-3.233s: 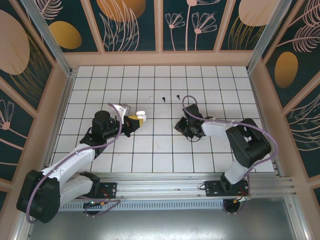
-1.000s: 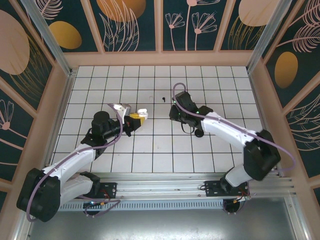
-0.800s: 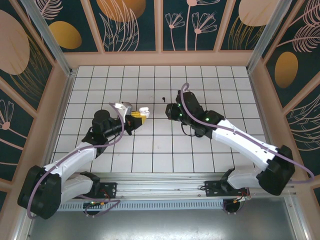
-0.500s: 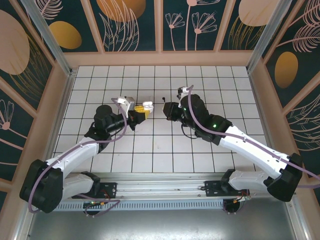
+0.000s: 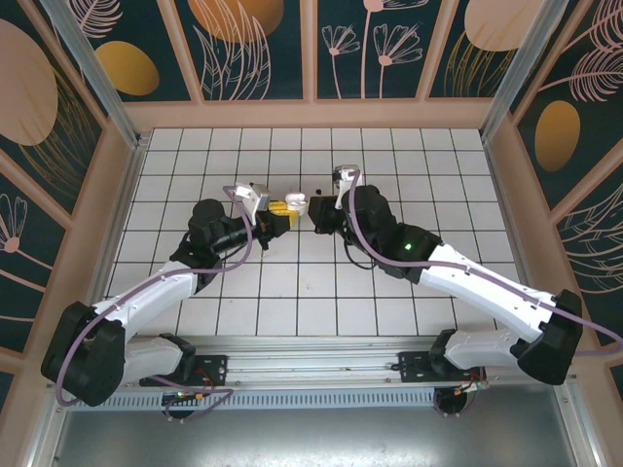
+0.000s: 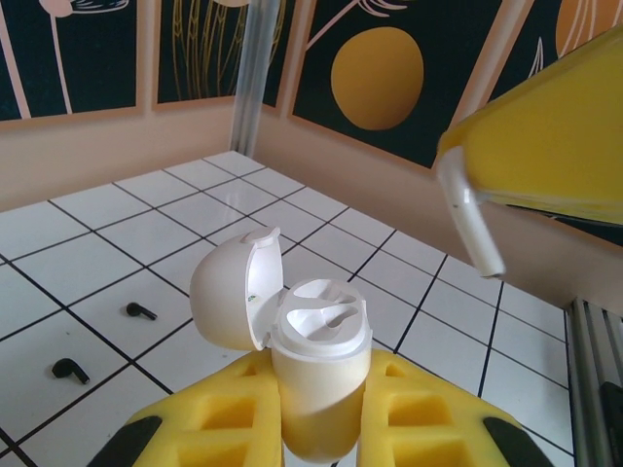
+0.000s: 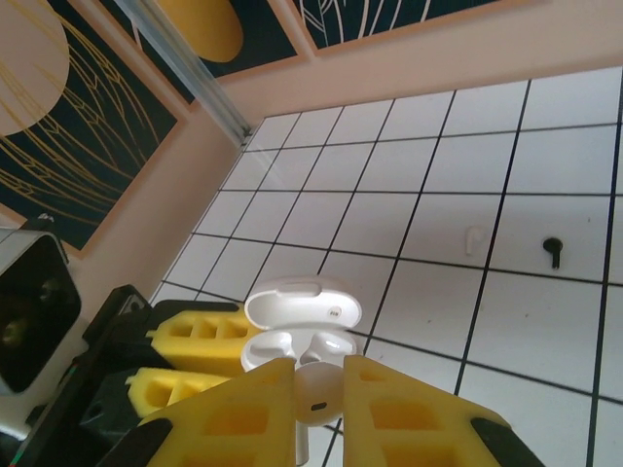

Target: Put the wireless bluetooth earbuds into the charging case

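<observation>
Earbuds (image 6: 141,311): two black, one white, tiny, short-stemmed, lying loose on bench (image 6: 88,263) toward far edge. Left end effector (image 6: 319,418): clamped on open white case (image 6: 319,341). Right end effector (image 7: 318,384): pinching white stem (image 6: 469,219) beside case.

White arms (image 5: 146,297), black joints (image 5: 209,222), yellow pads (image 6: 224,418) (purple cables (image 5: 238,255))
</observation>
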`<state>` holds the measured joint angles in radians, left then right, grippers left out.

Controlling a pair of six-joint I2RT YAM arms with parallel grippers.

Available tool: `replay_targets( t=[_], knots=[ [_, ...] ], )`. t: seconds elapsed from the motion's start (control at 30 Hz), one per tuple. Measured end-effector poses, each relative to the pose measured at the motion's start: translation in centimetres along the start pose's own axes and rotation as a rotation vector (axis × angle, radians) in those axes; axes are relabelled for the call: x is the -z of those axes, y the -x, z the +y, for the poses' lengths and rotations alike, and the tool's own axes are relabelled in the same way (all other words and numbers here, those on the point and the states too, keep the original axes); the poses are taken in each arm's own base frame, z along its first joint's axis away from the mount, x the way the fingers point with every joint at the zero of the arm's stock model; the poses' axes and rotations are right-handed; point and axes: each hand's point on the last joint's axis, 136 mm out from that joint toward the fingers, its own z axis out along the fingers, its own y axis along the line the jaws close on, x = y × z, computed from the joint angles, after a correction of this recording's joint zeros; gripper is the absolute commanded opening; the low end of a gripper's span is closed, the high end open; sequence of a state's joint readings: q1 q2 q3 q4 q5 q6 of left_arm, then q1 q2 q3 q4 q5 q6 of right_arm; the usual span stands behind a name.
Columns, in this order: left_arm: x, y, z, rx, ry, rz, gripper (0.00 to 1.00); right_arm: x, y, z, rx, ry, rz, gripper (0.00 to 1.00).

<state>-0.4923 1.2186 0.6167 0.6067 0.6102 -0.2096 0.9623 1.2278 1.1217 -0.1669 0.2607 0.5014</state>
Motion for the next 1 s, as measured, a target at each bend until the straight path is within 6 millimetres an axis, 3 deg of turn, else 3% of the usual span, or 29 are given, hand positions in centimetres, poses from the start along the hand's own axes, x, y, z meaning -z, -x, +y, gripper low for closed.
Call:
replay_targets(
  t=[0.23,0.63,0.83,1.0],
  knots=[
    [-0.1,0.0,-0.6,0.008,-0.040,0.015,0.13,-1.2,0.0,0.2,0.051,-0.004,-0.006,0.14],
    [-0.4,-0.6,-1.7,0.043,-0.116,0.048,0.13,-1.4,0.7,1.4,0.065,0.081,-0.019,0.14],
    [-0.4,-0.6,-1.8,0.047,-0.126,0.050,0.12,-1.5,0.4,0.0,0.050,0.077,-0.007,0.14],
    [-0.5,-1.5,-0.3,0.073,-0.036,0.078,0.11,-1.2,1.0,-2.3,-0.009,0.074,0.003,0.15]
  ],
)
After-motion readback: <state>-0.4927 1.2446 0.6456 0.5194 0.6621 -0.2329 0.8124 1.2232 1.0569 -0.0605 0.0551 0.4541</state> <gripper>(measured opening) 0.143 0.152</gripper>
